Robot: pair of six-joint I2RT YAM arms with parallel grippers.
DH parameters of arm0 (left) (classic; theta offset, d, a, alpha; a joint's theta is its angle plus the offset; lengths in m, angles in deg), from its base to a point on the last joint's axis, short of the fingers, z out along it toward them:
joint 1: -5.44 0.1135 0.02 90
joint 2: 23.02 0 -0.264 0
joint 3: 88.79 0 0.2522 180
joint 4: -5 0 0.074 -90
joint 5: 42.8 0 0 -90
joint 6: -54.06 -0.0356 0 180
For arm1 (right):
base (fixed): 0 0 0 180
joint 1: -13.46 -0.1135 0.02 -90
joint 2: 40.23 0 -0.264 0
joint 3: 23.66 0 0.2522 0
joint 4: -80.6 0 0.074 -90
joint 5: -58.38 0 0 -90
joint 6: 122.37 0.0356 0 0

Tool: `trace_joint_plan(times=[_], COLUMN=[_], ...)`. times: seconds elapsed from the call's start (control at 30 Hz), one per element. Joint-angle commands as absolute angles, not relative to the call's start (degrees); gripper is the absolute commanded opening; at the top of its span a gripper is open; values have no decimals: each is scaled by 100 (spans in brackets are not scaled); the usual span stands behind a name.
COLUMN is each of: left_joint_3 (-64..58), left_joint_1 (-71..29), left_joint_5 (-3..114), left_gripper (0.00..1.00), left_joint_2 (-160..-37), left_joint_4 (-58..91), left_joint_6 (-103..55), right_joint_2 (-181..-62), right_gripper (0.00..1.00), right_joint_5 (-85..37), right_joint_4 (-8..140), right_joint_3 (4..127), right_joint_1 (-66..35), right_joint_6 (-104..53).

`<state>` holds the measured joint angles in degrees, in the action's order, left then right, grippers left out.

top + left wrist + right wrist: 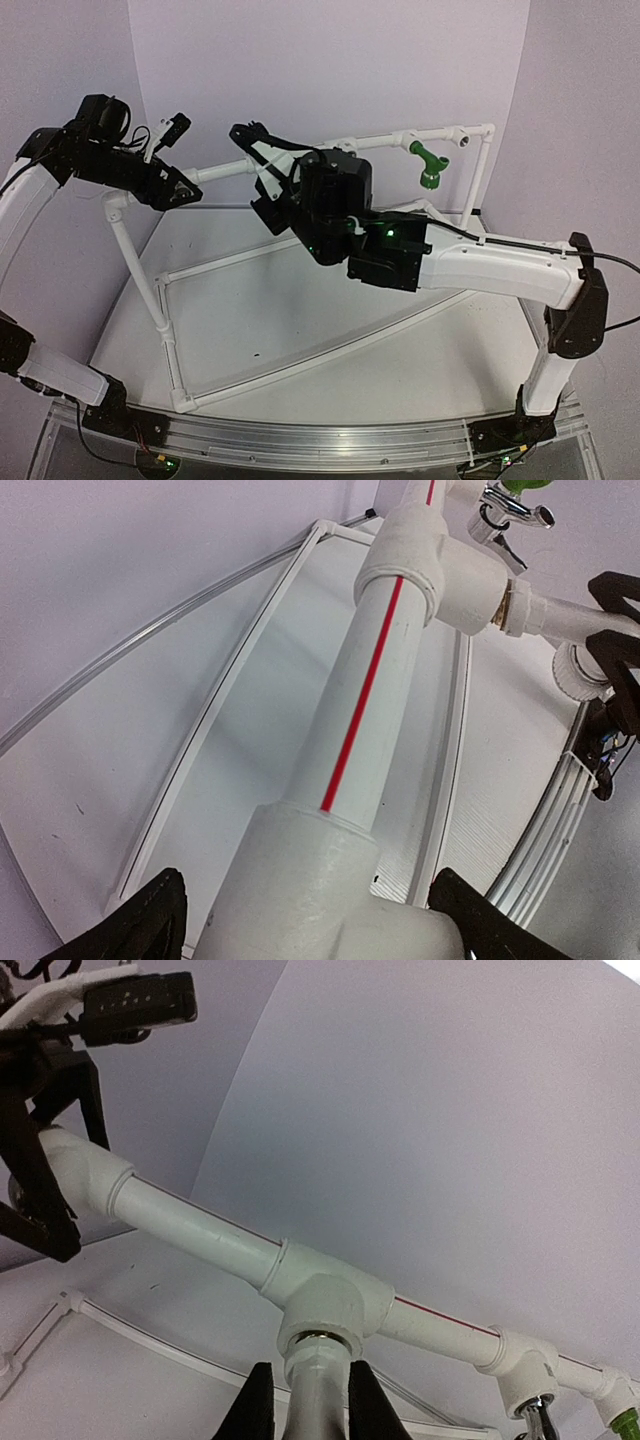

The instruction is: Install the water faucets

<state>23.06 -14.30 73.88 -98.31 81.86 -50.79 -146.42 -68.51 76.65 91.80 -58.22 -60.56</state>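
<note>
In the right wrist view my right gripper (312,1410) is shut on the white faucet (318,1385). The faucet's end sits in the socket of a tee fitting (335,1305) on the pipe frame's top bar. The left wrist view shows this faucet (555,618) with a brass ring at the tee. My left gripper (310,920) straddles and grips the frame's corner elbow (300,880). A chrome faucet (540,1415) and a green faucet (430,166) hang further right on the bar. In the top view my right gripper (265,180) hides the white faucet, and my left gripper (168,190) is at the frame's left corner.
The white pipe frame (170,330) has a base rectangle on the white table, a left post and a right post (478,175). Purple walls stand behind and at both sides. My right forearm (490,265) crosses above the frame's base.
</note>
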Motion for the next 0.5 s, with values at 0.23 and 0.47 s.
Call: trace_joint_plan(times=[0.23,0.47], left_joint_3=[2192,2267], left_joint_1=[-1489,-1490], left_joint_5=[7615,7624], left_gripper=[82,82], left_joint_2=[-9799,-9851], left_joint_4=[8570,8592], left_joint_6=[-4942,-4963], right_joint_2=[-14373,-14319], right_gripper=[0,0], right_joint_5=[-6835,-6759], right_joint_4=[8424,9012], right_joint_3=[7924,7727], right_joint_1=[-5705,-5699], right_joint_6=[-6153,-6577])
